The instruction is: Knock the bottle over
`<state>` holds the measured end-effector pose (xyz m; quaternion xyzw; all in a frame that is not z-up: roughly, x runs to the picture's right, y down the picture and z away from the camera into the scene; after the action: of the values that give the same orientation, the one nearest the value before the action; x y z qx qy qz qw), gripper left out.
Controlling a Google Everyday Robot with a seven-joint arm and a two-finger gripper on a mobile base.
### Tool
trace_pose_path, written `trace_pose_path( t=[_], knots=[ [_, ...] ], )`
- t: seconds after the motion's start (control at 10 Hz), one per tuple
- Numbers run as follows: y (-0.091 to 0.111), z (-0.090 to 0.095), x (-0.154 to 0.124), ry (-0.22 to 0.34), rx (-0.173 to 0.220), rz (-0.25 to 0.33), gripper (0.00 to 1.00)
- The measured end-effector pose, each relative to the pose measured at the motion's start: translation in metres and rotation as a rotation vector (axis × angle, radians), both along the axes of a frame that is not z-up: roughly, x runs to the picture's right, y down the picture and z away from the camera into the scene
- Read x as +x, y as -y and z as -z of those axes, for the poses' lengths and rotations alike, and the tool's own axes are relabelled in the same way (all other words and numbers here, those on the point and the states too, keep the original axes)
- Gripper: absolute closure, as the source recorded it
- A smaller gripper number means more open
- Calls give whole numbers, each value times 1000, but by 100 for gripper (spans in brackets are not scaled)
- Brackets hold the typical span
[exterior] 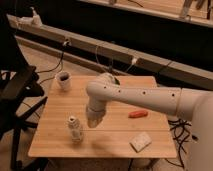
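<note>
The bottle [75,129] is small, pale and ribbed with a white cap. It stands upright near the front left of the wooden table [55,140]. My gripper [92,121] hangs at the end of the white arm [140,96], just right of the bottle at about its height, with a small gap between them.
A white mug [64,80] with a dark inside stands at the table's back left. An orange-red object [138,114] lies right of centre. A pale sponge-like block [140,141] lies at the front right. A black office chair [17,95] stands left of the table. Cables hang behind.
</note>
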<state>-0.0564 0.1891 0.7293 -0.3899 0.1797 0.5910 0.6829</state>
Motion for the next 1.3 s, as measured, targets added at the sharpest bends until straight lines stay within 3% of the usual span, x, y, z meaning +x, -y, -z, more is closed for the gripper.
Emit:
trace_pose_path(
  t=[0.4, 0.6, 0.8, 1.0, 1.1, 1.3],
  knots=[
    [-21, 12, 0, 49, -58, -4, 100],
    [-35, 15, -27, 114, -121, 2, 98],
    [-31, 19, -51, 108, -112, 7, 81],
    [-23, 17, -54, 110, -107, 12, 62],
    [-27, 16, -47, 110, -113, 12, 56],
    [-23, 16, -41, 109, -109, 3, 55]
  ],
)
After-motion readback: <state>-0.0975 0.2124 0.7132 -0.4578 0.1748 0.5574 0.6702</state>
